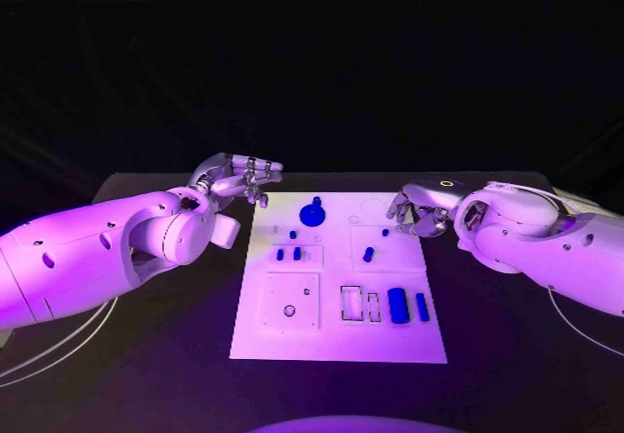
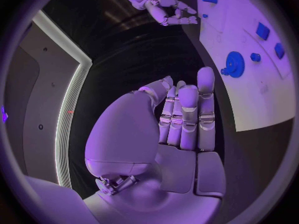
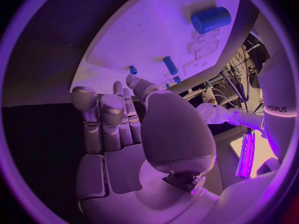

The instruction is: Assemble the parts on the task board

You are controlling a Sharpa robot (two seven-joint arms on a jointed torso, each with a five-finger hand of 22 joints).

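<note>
The white task board [image 1: 338,334] lies in the middle of the table. A blue gear [image 1: 312,215] stands near its far edge, and small blue pegs [image 1: 288,254] and another peg [image 1: 368,254] sit mid-board. A thick blue cylinder [image 1: 398,305] and a slim blue bar [image 1: 421,307] lie at the near right. My left hand [image 1: 241,178] hovers off the board's far left corner, fingers straight, holding nothing [image 2: 184,117]. My right hand [image 1: 418,207] hangs over the far right corner, also empty [image 3: 118,119]. The left wrist view shows the gear [image 2: 234,63]; the right wrist view shows the cylinder [image 3: 211,19].
Rectangular recesses [image 1: 361,304] and a square plate with a small hole [image 1: 291,299] mark the board's near half. Black table [image 1: 520,361] surrounds the board. A cable [image 1: 52,352] trails off the left arm.
</note>
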